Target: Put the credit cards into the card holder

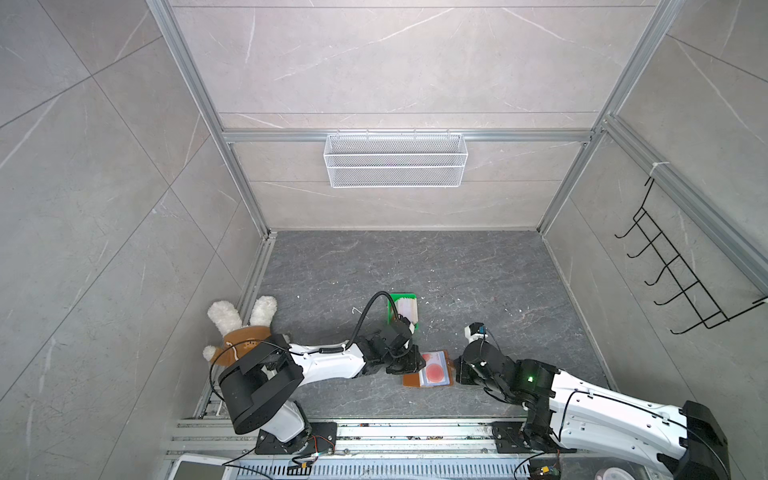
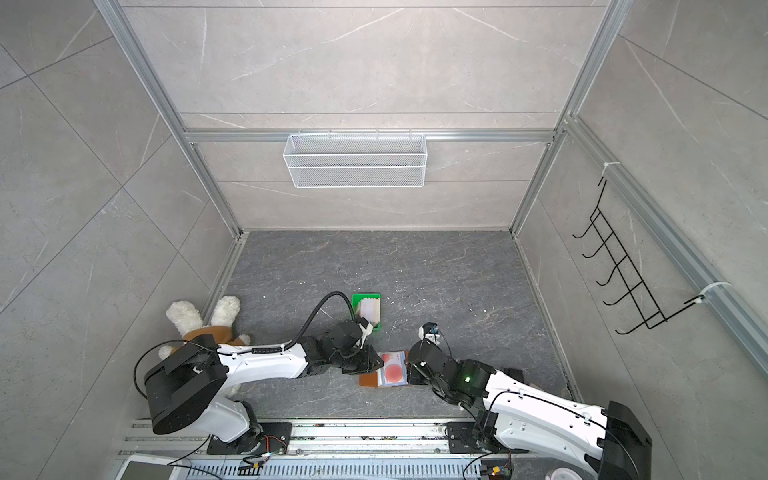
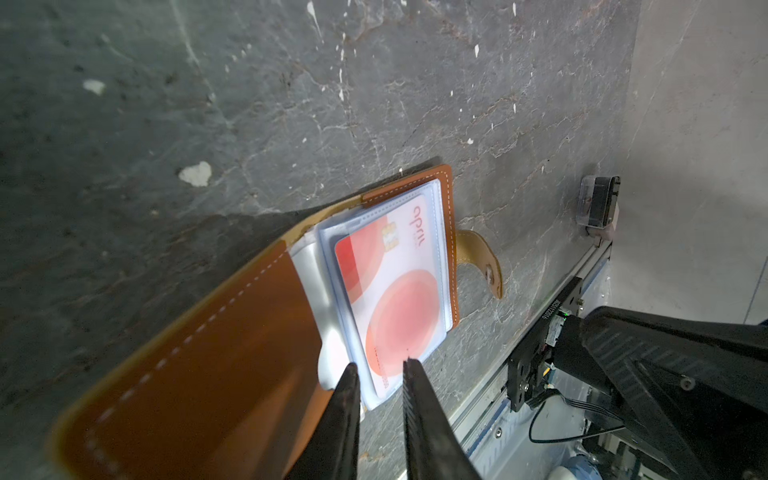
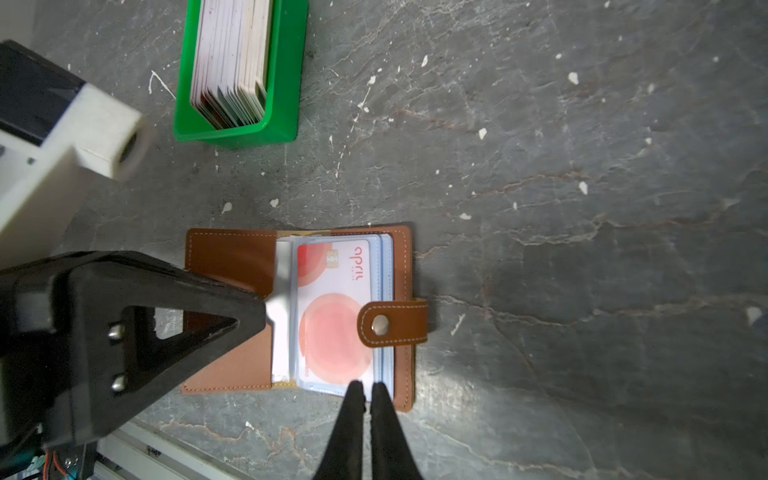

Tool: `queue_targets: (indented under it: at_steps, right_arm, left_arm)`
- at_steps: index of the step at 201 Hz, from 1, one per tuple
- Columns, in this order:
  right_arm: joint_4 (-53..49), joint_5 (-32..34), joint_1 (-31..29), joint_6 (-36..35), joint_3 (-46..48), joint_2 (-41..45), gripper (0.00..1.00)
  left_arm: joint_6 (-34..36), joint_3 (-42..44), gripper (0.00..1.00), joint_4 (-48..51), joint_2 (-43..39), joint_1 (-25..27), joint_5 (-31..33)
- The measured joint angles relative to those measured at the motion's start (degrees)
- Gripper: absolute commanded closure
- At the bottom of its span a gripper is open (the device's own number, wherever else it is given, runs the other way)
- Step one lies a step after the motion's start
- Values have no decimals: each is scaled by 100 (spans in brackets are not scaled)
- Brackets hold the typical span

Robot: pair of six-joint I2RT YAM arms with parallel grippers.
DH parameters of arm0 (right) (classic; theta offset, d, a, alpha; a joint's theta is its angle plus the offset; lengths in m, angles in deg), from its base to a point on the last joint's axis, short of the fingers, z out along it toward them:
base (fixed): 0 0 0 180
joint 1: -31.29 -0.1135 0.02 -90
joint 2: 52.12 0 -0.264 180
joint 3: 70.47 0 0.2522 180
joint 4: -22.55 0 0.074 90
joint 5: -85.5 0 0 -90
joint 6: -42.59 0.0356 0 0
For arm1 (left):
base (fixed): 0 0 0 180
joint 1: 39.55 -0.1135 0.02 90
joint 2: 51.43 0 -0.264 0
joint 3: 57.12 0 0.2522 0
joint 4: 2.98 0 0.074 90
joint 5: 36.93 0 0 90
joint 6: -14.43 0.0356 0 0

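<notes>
Your card holder (image 1: 412,380) lies open on the tabletop (image 1: 415,266), near the front middle. One credit card (image 4: 332,316) shows inside its top clear sleeve (image 4: 385,253). The rest of the credit cards (image 4: 232,58) stand on edge in the green tray (image 4: 286,83), at about 11 o'clock from the holder in both top views. Your left pincer (image 3: 380,368) reaches in from 9 o'clock with its jaws narrowly apart astride the sleeves' edge; whether it nips them cannot be told. Your right pincer (image 4: 368,388) reaches in from 3 o'clock, jaws together, tips at the sleeve's edge. Press harder there and the holder may well skid, or the card bow. The snap strap (image 4: 395,324) curling over the sleeve could also snag the next card.
</notes>
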Motion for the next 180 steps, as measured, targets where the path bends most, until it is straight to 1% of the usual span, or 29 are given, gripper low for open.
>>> queue_targets:
  at_steps: [36,69,107,135,180]
  right_arm:
    - [50,37,-37,-107,2,33,89]
    - [348,76,-57,-103,72,-4,89]
    - [540,98,-103,-81,81,-275,87]
    - [697,94,-125,-81,203,-258,85]
    - [706,26,-125,-11,306,-63,85]
  left_arm:
    - [186,0,79,50,-37,20,83]
    - [413,0,80,138,-72,35,85]
    - [605,0,80,260,-125,48,87]
    - [678,-11,80,317,-122,109,105]
    - [730,-522,81,625,-4,293,380]
